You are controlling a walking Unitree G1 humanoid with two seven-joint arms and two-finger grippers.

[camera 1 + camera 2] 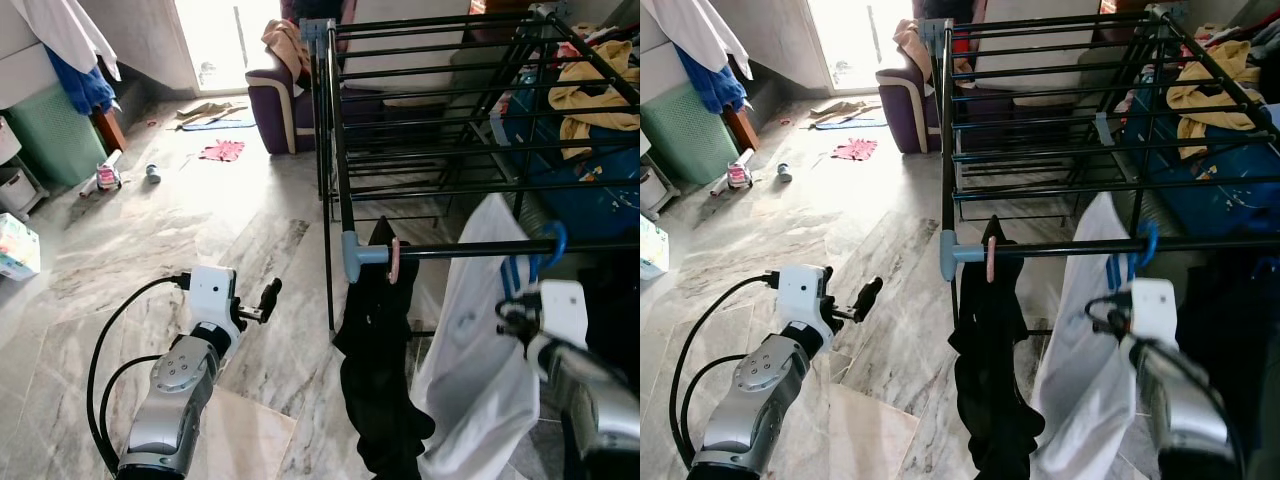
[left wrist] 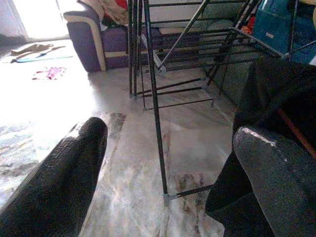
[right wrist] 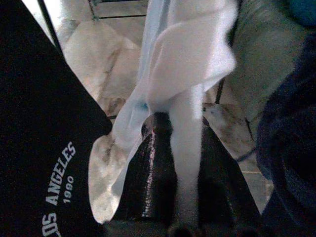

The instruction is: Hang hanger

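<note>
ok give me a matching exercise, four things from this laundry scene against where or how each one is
Things:
1. black garment
2. white garment
3. left pincer
4. blue hanger

States:
A. open, holding nothing
B. hooked on the rack's front rail, carrying the white garment
C. pinched between the right pincer fingers
D. hanging from a pink hanger

Pairs: 1-D, 2-C, 3-A, 4-B

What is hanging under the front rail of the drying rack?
Under the front rail hang a black garment and a white garment on a blue hanger. The right gripper pinches the white cloth, hiding the hanger's body.
</note>
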